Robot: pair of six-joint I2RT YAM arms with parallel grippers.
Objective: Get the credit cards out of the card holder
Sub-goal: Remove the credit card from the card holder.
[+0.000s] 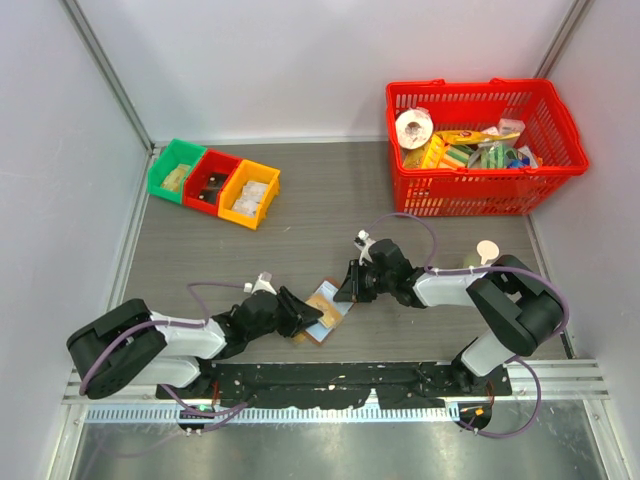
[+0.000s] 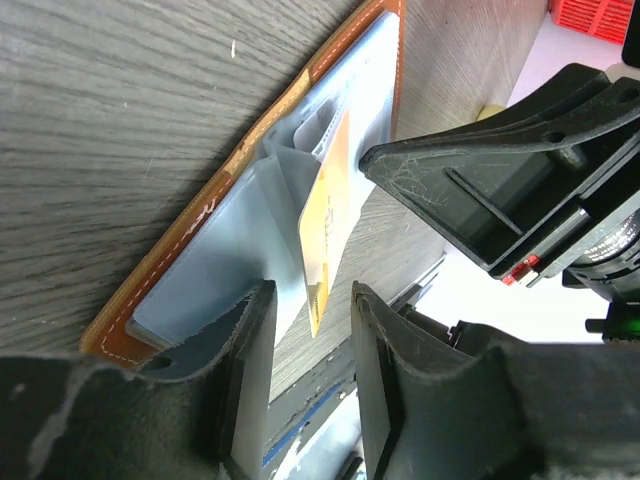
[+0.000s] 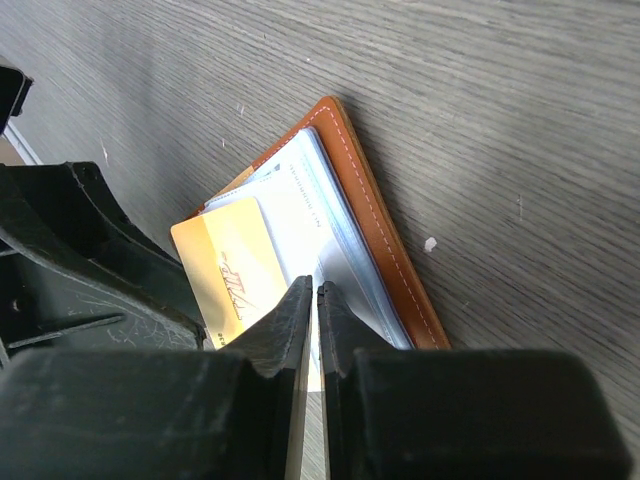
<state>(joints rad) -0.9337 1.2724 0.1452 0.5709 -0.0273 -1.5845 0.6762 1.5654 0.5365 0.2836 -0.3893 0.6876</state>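
Card holder (image 1: 325, 312), open by the surface's front edge: one yellow card (image 3: 225, 270) between the gaping left tool (image 2: 312, 295), right tool (image 3: 314, 290) pinching its pale panel. Three bins (image 1: 213, 182), one basket (image 1: 470, 92) behind.

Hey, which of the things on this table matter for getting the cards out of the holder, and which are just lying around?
For the job:
card holder
yellow card sticking out of it
pale cards inside it
left gripper
right gripper

Just lying about:
red basket of groceries
green, red and yellow bins
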